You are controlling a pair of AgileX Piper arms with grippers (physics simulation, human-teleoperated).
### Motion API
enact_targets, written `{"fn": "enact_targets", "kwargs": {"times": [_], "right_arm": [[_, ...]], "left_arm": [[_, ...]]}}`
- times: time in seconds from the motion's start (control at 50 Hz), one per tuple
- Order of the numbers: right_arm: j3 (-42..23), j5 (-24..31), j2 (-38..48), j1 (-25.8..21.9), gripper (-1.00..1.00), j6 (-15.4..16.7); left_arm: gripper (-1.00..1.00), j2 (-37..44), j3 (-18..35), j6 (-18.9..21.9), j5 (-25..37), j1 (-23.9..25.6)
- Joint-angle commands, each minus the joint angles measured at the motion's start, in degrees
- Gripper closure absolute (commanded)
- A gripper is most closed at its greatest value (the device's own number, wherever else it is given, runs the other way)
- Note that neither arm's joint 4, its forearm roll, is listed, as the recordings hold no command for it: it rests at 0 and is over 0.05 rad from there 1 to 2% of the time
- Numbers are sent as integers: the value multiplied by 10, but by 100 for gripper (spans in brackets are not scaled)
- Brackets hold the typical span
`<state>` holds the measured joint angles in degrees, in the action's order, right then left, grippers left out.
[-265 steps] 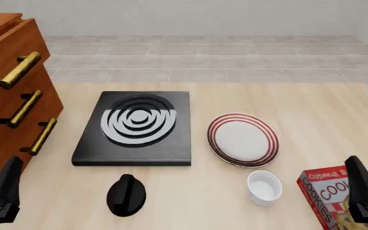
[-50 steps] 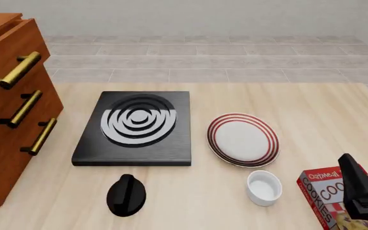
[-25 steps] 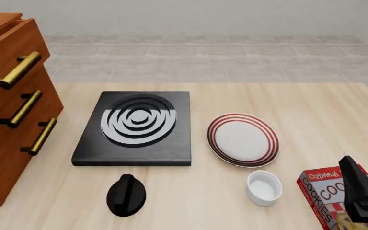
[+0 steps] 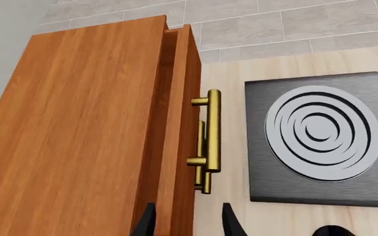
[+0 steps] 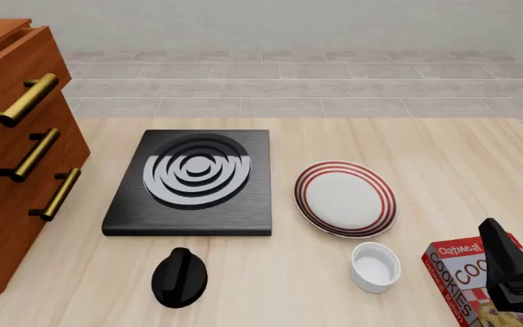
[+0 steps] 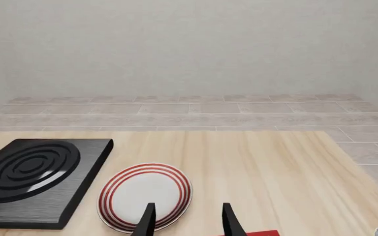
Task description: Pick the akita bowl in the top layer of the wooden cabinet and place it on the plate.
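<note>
Wooden cabinet (image 5: 11, 157) at table's left, top layer (image 4: 175, 123) shut (brass handle); ringed plate (image 5: 345, 198) flat mid-table.

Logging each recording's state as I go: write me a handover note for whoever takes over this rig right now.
Left gripper: open, empty, above the wooden cabinet, looking down at the top layer and its brass handle.
Right gripper: open, empty, low at the table's near right, over the cookie box, facing the plate.
The top layer sits only slightly proud of the cabinet front, so the akita bowl is not visible. The plate is bare, between the stove slab and the white ramekin.
Done: nothing on the job's things yet.
Left: pull the drawer open, lift the bowl out, set it on the plate.
</note>
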<state>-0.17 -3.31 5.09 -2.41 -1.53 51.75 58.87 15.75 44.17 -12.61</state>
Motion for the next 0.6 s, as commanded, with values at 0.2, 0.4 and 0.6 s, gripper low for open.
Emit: {"fn": "enact_targets", "kwargs": {"times": [0.2, 0.4, 0.6], "right_arm": [[0, -7, 10, -2, -100, 5], [0, 6, -2, -3, -100, 5], [0, 7, -3, -3, -100, 4]], "left_arm": [[-100, 0, -28, -2, -14, -15], [-100, -3, -40, 2, -19, -25], [-100, -4, -55, 0, -23, -28]]}}
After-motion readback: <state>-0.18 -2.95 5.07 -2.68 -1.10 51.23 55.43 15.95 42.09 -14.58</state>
